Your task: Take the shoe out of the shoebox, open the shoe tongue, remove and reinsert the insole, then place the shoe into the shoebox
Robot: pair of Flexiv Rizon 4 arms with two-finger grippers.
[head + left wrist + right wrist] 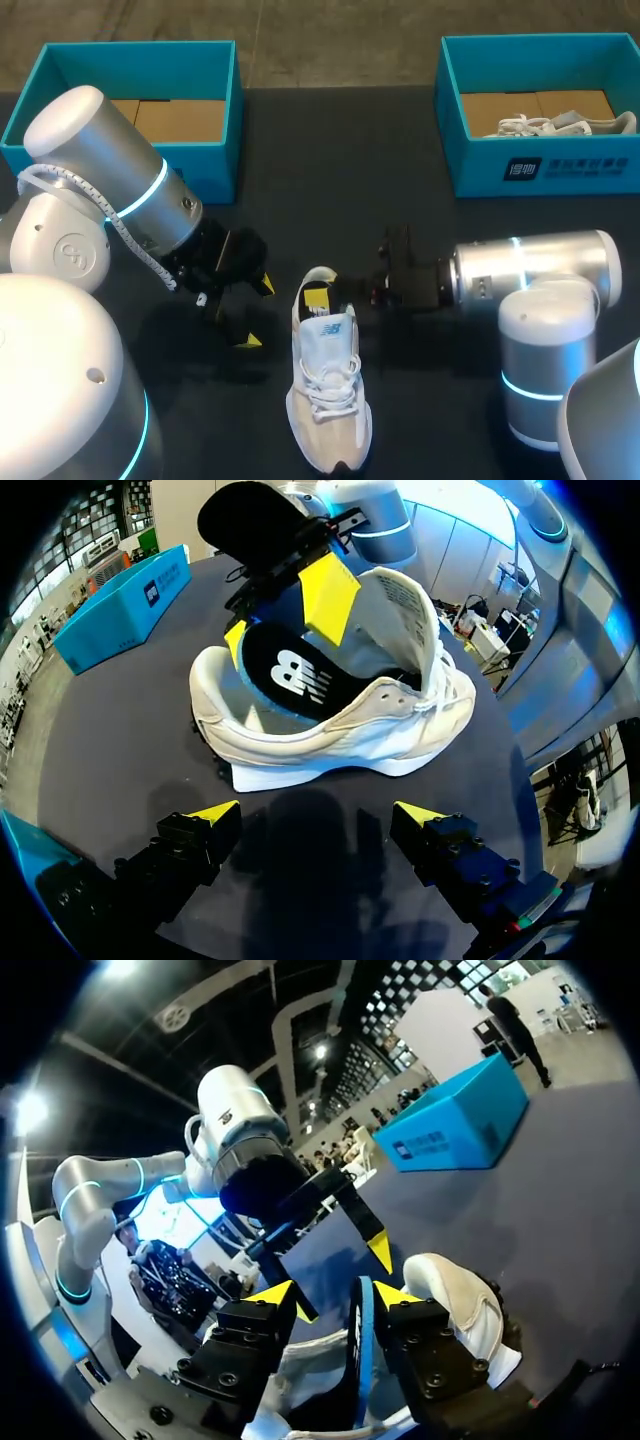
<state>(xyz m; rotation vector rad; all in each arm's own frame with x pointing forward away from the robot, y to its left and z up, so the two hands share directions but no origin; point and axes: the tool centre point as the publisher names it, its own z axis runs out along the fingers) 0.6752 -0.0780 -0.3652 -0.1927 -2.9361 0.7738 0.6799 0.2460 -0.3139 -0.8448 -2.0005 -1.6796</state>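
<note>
1. The right pincer [333,1298] sits at the heel opening of a low white-and-cream lace-up trainer [325,400], its yellow-tipped fingers [395,1296] moderately apart. A thin black foam insole with a blue edge and a white logo [361,1340] stands on edge between them. It lies close against one finger and a gap shows to the other, so I judge it straddled, not clamped.
2. The insole's heel end rides up at the heel collar, while its front part lies down inside the trainer.
3. The trainer rests upright on its sole on the dark table [400,200], outside both boxes. Its long axis runs from the heel, away from me, to the toe, toward me. The right arm comes in from the side, across that axis.
4. As I judge it, the coming move turns on this: the insole can slide only along the trainer's length, either up and back out at the heel or forward toward the toe. Any pull or push has to follow that line. The right pincer is the nearer one.
5. The left pincer [318,815] is wide and empty, just beside the trainer's other flank, which lies broadside ahead of it. It looks well placed to steady the trainer.
6. Two open teal cardboard boxes stand at the table's far side. The left shoebox [225,110] shows only cardboard inside, and the right shoebox [540,170] holds what looks like another pale shoe [560,125].
</note>
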